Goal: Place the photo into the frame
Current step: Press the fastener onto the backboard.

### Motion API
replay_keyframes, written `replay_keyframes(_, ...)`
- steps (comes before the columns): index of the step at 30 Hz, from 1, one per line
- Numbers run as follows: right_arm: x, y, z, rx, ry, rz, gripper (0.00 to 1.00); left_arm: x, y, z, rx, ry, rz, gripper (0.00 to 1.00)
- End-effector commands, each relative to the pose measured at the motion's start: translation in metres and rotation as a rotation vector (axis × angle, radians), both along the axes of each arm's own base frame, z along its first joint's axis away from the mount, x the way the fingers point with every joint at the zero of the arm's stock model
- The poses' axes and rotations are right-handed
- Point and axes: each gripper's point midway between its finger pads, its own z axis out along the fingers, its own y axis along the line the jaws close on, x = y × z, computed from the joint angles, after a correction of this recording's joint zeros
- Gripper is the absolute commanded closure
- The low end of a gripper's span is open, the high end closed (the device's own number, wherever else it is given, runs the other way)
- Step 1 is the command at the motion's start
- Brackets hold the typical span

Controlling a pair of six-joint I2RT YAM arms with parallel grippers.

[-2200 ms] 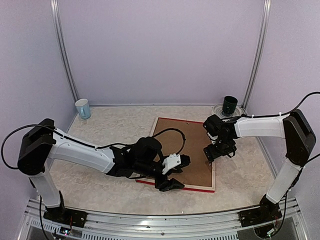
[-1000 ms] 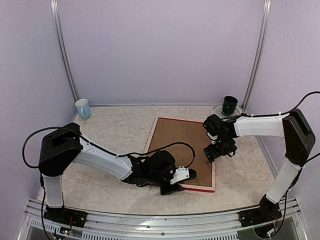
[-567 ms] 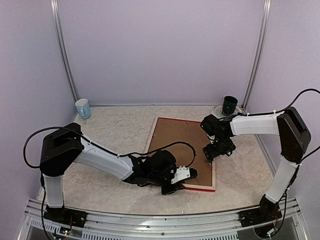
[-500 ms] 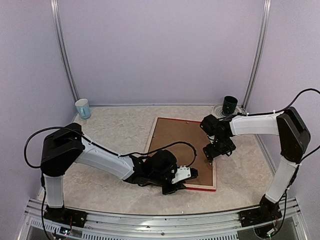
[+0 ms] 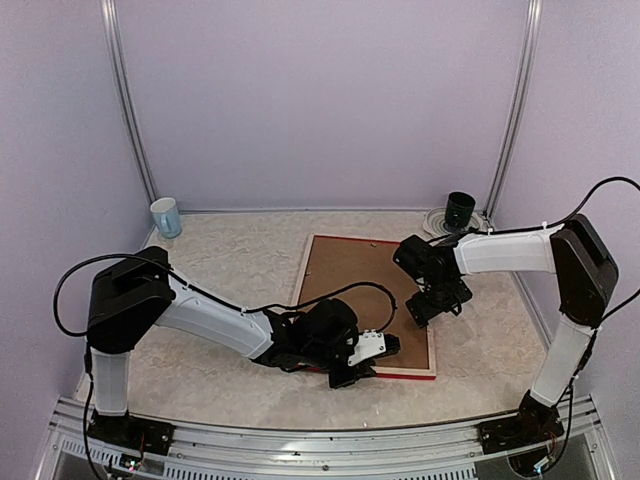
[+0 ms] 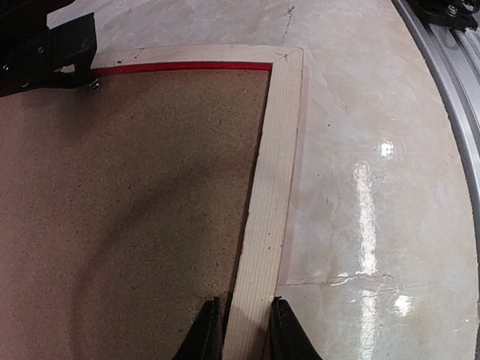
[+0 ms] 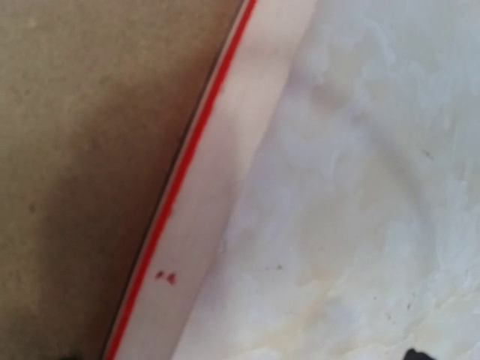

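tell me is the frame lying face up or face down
Face down: the frame shows its pale wood back, the brown backing board faces up, and red shows only along the edges.

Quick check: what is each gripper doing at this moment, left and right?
Left gripper: closed on the frame, pinching its pale rail.
Right gripper: open, holding nothing, over the frame's right rail.

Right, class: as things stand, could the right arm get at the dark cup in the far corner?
Probably yes. The right claw hangs open and empty over the frame, and only bare table lies between it and the dark cup.
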Motion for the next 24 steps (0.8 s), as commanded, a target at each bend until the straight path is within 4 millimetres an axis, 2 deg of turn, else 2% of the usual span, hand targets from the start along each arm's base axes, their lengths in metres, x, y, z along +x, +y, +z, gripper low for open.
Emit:
replay_keyframes(1, -0.033, -0.003, -0.030, -0.036, 0.165, 0.047, 0.06, 0.018, 0.010, -0.016, 0.038, 0.026, 0.106, 0.84)
replay_keyframes(9, -0.045, 0.001, -0.030, -0.039, 0.226, 0.088, 0.07, 0.027, 0.009, -0.015, 0.033, 0.017, 0.153, 0.88)
replay_keyframes(17, -0.064, 0.004, -0.043, -0.090, 0.306, 0.088, 0.06, 0.041, 0.010, -0.014, 0.022, 0.015, 0.231, 0.95)
replay_keyframes(24, -0.069, -0.016, -0.046, -0.207, 0.307, 0.005, 0.05, 0.056, 0.014, -0.018, 0.052, -0.009, 0.314, 1.00)
